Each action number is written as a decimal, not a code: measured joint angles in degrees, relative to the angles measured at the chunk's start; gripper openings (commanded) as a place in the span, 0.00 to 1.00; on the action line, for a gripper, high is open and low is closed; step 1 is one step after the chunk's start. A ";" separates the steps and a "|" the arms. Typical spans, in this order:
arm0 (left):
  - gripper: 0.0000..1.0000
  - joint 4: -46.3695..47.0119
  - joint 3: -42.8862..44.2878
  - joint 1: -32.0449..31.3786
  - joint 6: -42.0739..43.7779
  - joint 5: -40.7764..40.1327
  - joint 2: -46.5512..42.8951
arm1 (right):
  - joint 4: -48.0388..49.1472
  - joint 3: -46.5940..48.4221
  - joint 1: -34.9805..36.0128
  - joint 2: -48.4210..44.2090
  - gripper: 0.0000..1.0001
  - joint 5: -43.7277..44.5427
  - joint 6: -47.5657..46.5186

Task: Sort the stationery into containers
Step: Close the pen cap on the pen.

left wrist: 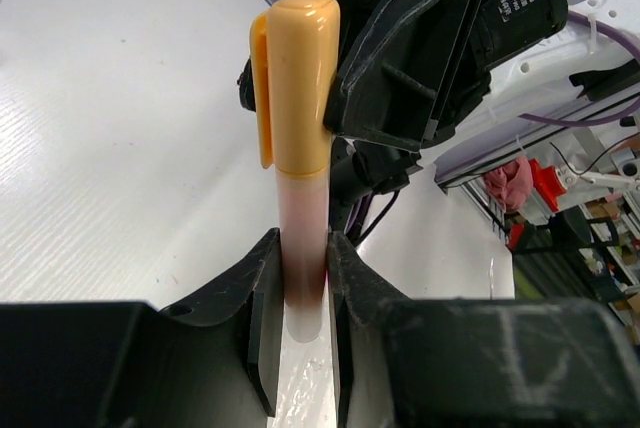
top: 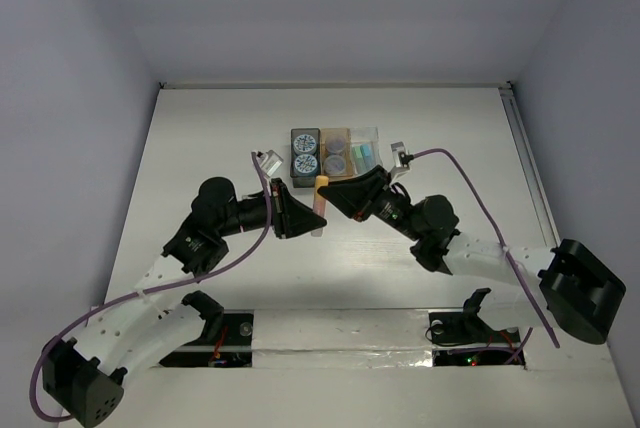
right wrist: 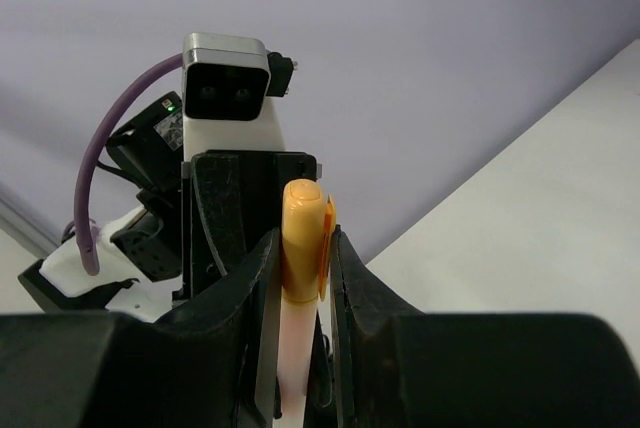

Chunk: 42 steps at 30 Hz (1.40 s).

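Gripping, left jaws: closed on the pale barrel end of the orange-capped marker (left wrist: 300, 148), which stands straight up out of them at the centre of the left wrist view.
Right jaws: closed on the same marker's orange cap (right wrist: 302, 238), one finger pressing each side, the clip turned toward the right of that frame.
Marker position: centre of the top view (top: 320, 198), bridging the two jaw tips, cap end uppermost; it is well clear of the bench.
Containers: a joined row just above the marker, with the dark grey box (top: 306, 132) at left, the tan-orange box (top: 337, 131) in the middle and the clear box (top: 377, 138) at right.
Nearest edge: the cap sits just beside the row's lower rim, about where the grey and tan boxes meet.
Contents: two patterned discs (top: 306, 145) in the grey box; teal and light blue pieces (top: 366, 154) in the clear one.
Open room: bare bench (top: 200, 128) lies broad at either side of the row, with a narrower strip above it up to the far edge.
Obstruction: a purple cable (top: 480, 188) arcs over the right of the frame.
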 measured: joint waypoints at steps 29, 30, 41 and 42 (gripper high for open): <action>0.00 13.66 13.88 12.04 0.15 -11.02 3.93 | -38.45 -7.21 10.25 -5.22 0.00 -6.14 -8.87; 0.00 17.42 14.82 12.24 -0.20 -11.85 3.10 | -42.58 -8.44 10.80 -4.04 0.00 -7.15 -8.94; 0.00 31.69 4.70 12.13 -3.61 -12.74 -3.82 | -51.87 -5.95 10.51 -8.15 0.00 -8.37 -10.60; 0.00 31.63 3.19 12.13 -3.82 -12.70 -4.22 | -51.89 -5.40 10.49 -9.60 0.03 -7.67 -10.93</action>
